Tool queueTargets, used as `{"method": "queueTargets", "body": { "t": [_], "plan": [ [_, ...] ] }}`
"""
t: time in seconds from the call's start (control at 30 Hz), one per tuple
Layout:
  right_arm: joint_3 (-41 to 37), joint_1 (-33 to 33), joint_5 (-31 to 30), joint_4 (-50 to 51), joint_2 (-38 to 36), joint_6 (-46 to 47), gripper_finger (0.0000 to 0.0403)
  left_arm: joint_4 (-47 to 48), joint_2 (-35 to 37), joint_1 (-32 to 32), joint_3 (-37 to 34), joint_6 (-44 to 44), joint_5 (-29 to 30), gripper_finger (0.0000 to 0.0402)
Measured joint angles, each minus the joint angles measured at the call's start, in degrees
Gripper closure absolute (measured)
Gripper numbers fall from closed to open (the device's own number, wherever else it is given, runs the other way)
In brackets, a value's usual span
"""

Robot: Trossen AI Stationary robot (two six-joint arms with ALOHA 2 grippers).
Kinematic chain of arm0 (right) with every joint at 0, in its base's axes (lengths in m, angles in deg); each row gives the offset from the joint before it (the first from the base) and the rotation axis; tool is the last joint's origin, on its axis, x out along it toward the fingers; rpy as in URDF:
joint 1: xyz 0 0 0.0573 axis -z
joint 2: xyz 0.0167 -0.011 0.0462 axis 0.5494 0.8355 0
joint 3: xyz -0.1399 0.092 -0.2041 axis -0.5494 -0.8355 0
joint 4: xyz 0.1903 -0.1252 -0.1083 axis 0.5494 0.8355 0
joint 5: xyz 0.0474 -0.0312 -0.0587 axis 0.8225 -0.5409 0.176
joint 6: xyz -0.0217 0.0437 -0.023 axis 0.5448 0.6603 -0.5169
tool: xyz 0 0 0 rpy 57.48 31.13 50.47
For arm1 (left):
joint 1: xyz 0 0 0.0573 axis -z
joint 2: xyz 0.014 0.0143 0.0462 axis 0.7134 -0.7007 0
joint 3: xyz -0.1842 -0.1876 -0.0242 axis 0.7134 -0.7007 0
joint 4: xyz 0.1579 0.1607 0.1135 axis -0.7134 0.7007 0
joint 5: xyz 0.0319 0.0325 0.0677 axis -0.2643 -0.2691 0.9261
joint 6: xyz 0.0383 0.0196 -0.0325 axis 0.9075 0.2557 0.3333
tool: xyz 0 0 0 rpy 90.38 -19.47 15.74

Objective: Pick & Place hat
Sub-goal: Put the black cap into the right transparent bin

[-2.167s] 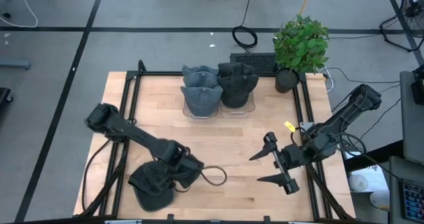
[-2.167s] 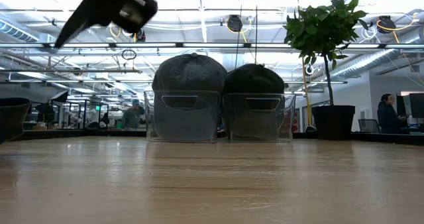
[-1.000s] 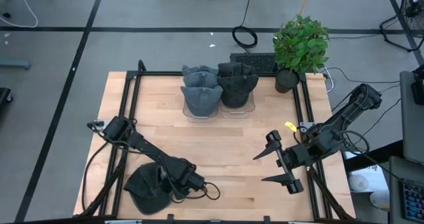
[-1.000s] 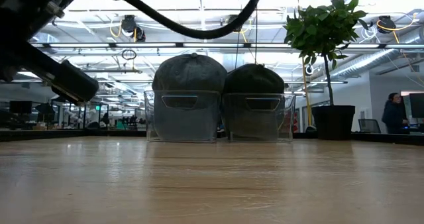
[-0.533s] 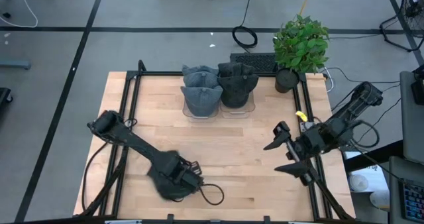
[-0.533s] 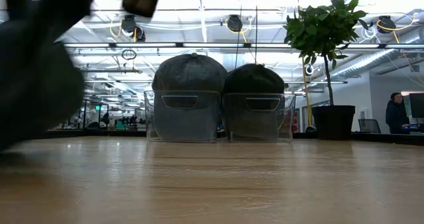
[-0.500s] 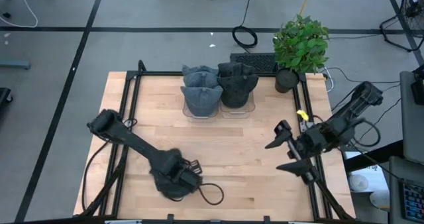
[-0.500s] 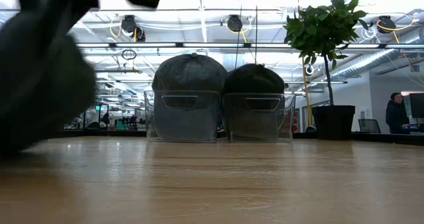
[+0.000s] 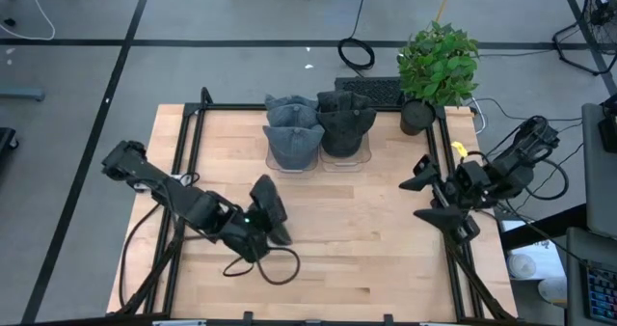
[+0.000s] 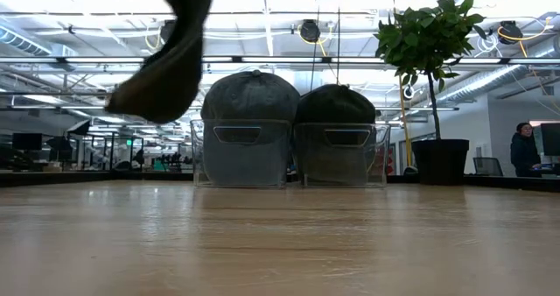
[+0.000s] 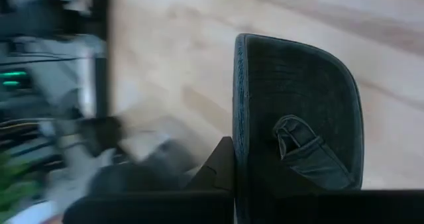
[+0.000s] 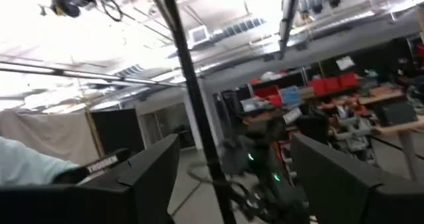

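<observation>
A dark hat (image 9: 271, 205) hangs in the air over the table's near left part, with my left gripper (image 9: 256, 224) shut on it. The low view shows it well above the wood (image 10: 166, 68); the left wrist view shows it flat, with a strap (image 11: 301, 151) on it. My right gripper (image 9: 425, 199) stands open and raised at the table's right edge; its fingers (image 12: 152, 177) point up into the room with nothing between them. Stacked grey hats (image 9: 292, 141) and other dark hats (image 9: 344, 125) sit in two clear bins at the far middle. My left gripper pinches the hat between its two fingers at the edge (image 11: 246, 174) close to the strap. The fingers (image 11: 222, 166) slant down from the table's left side. The hat reaches away beyond the fingers, flattened, and is lifted clear of the table.
The two clear bins (image 9: 318, 162) stand side by side at the far middle. A potted plant (image 9: 436, 66) is at the far right corner. A loop of black cable (image 9: 260, 266) from the left arm lies near the front edge. Bare wood lies between the grippers.
My left gripper has risen from the near left corner and gone toward the table's middle, turning as it went. The hat, which lay on the wood, has come up with it and now hangs clear. My right gripper has drawn back toward the right edge, still open.
</observation>
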Motion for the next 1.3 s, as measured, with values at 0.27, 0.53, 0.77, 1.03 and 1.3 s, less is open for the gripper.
{"method": "queueTargets", "body": {
  "t": [0.27,0.53,0.77,1.03,1.3],
  "plan": [
    [0.0,4.2,-3.1,1.5,0.0,3.5,0.0124,-12.5,3.0,-0.3,0.0,10.7,11.5,0.0393],
    [0.0,13.3,-2.0,1.6,0.6,11.4,0.0124,-41.5,7.8,-0.4,0.0,24.2,15.2,0.0393],
    [0.0,21.4,4.9,1.5,1.5,20.8,0.0124,-61.9,12.3,-0.5,0.0,31.8,8.0,0.0393],
    [0.0,28.4,16.9,-4.2,5.6,25.6,0.0124,-78.3,13.6,-2.1,0.0,26.8,-2.7,0.0393],
    [0.0,35.3,28.3,-9.7,7.7,29.4,0.0124,-89.9,13.7,-4.0,0.0,17.9,-17.1,0.0393]
  ]
}}
